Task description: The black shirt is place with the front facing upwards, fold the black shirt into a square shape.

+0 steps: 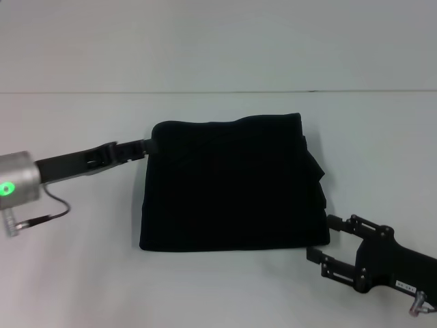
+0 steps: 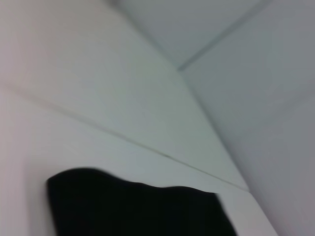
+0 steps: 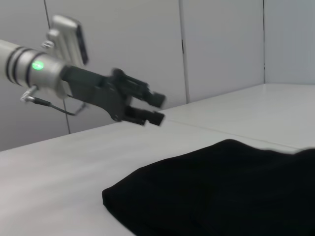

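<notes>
Plain white table (image 1: 75, 273) against pale panelled walls; nothing else on the surface but the black shirt (image 1: 232, 184).

Shirt lies in the middle of the table as a compact, roughly square block, plain black side up, no lettering or label showing. Its far edge is slightly wavy, and on the right edge several stacked layers step out unevenly.

Judgement: folding looks essentially done; the step in hand reads as release and clear-off, or a last tidy of the edges.

How to do it well:
- Lift each gripper up and away from the shirt before swinging sideways, so no finger drags a layer and reopens the fold.
- If tidying, nudge only the stepped right-edge layers inward, flat and slow; do not pinch the top layer alone.
- Leave the left edge alone; it looks straight.

Left gripper (image 1: 145, 145): at the shirt's far-left corner, its tip at or just over the corner in the head view. The right wrist view shows it raised above the table, jaws (image 3: 156, 109) slightly parted with nothing between them. Whether it touches the cloth I cannot tell.

Right gripper (image 1: 323, 240): just off the shirt's near-right corner, low beside the table. Jaws open, 2 fingers spread, holding nothing, close to the cloth but seemingly apart from it.
</notes>
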Tool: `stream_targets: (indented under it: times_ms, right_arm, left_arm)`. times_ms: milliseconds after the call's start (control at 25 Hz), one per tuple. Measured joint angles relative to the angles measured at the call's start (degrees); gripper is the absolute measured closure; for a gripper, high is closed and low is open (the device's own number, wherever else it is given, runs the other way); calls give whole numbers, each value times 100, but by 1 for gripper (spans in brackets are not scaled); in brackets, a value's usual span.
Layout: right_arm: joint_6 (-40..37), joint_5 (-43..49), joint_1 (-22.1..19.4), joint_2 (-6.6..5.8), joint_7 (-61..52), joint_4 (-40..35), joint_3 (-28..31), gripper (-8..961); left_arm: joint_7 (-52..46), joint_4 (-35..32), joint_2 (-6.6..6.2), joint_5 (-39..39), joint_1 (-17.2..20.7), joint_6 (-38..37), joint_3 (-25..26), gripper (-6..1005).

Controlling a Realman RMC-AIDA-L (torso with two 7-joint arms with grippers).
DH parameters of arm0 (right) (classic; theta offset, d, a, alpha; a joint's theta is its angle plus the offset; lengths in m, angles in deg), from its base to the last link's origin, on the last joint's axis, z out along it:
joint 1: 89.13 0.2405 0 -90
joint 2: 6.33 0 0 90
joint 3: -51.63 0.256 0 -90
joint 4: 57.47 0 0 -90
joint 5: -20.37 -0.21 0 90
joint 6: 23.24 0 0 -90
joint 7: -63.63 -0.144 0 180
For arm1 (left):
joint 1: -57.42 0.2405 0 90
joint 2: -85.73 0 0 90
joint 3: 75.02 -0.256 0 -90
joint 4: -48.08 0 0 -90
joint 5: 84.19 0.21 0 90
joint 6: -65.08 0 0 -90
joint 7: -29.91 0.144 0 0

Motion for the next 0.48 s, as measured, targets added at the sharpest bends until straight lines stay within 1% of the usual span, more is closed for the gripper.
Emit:
stream_targets:
  times_ms: [80,200,400,480]
  right_arm:
    - [2,-14,32,0,-15,-9,44,185]
    - [3,-19,97,1,-55,-7,115,185]
    - [32,4,158,-13,-218,-75,101,185]
    - [38,65,134,-23,-285,-154,76,185]
  left_arm:
    - [387,-262,14,-3,167,-373,19,598]
    - [1284,-777,81,39,504,-965,-2,481]
    - [3595,-1281,214,308,1042,-2011,8,245]
    - [4165,-1364,274,446,1188,-2252,32,200]
